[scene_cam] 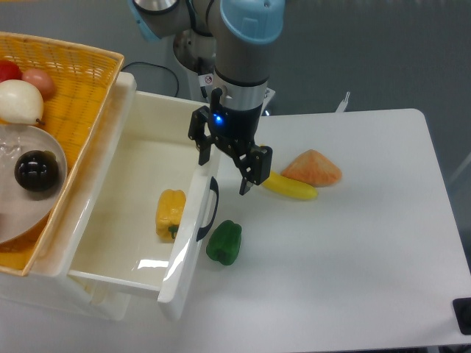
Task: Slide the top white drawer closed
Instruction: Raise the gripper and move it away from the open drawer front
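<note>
A green bell pepper [224, 242] lies on the white desk [353, 257], just beside the front panel of the top white drawer [118, 220], below its black arched handle [211, 208]. The glossy drawer stands pulled far out from the cabinet at the desk's left, a yellow bell pepper [170, 213] resting inside against the front wall. Above the handle hangs the claw [225, 168], its two fingers spread apart and gripping nothing. Farther right lie a yellow banana [290, 187] and an orange wedge [313, 169], touching. A yellow wicker basket [85, 81] of produce and a plate sits atop the cabinet.
</note>
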`<control>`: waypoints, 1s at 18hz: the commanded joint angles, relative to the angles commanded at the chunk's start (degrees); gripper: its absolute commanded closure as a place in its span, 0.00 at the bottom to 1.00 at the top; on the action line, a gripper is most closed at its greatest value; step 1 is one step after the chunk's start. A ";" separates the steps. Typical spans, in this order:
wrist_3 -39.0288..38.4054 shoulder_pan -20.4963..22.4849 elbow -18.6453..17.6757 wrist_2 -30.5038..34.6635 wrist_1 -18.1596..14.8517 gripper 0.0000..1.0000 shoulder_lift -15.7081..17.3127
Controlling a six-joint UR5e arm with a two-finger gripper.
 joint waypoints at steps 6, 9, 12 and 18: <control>5.45 0.79 -1.49 3.60 0.44 0.00 -1.40; 5.54 1.15 -0.79 5.36 1.05 0.00 -3.07; 5.71 1.41 -1.14 5.45 4.39 0.00 -3.78; 5.80 2.64 -1.49 5.54 4.75 0.00 -5.36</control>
